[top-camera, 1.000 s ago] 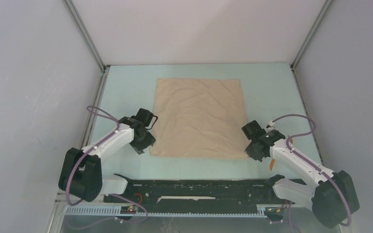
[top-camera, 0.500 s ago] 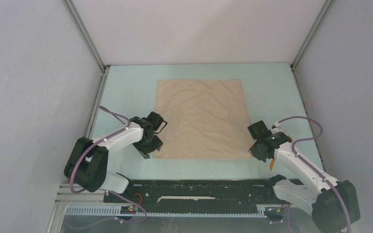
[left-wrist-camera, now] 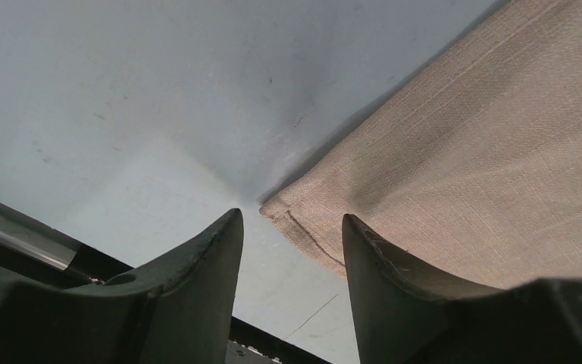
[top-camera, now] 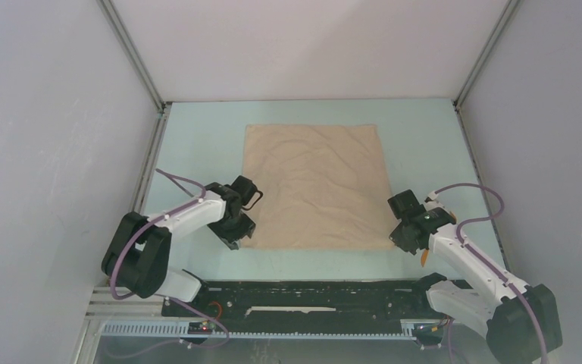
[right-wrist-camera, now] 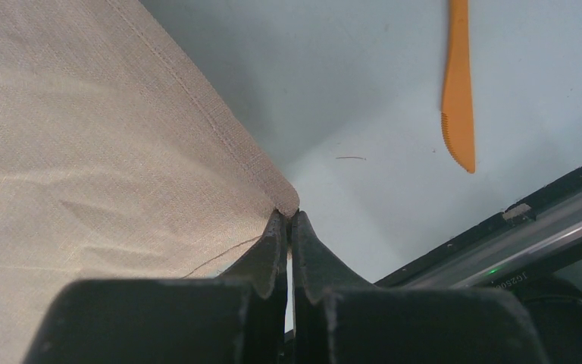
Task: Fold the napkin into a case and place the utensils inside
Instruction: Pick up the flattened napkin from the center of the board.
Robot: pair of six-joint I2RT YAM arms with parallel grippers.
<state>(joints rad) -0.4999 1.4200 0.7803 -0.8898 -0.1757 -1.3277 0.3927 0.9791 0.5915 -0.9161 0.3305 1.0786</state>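
Pale grey walls (top-camera: 45,114) on 3 sides, alu corner posts (top-camera: 132,57), light-blue tabletop (top-camera: 197,136) — even, soft light

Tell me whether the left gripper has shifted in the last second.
Yes. The left gripper moved right, away from the table's left rail, toward the near-left corner of the napkin.

Utensil (right-wrist-camera: 457,83) right of napkin (right-wrist-camera: 83,136)

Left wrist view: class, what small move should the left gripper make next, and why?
Probably ease the left gripper slightly forward and close it on the near left corner of the napkin. Its jaws stand open, and that corner lies flat just ahead of the gap, not gripped. The right gripper appears shut on the near right corner, so both corners could then be lifted together.
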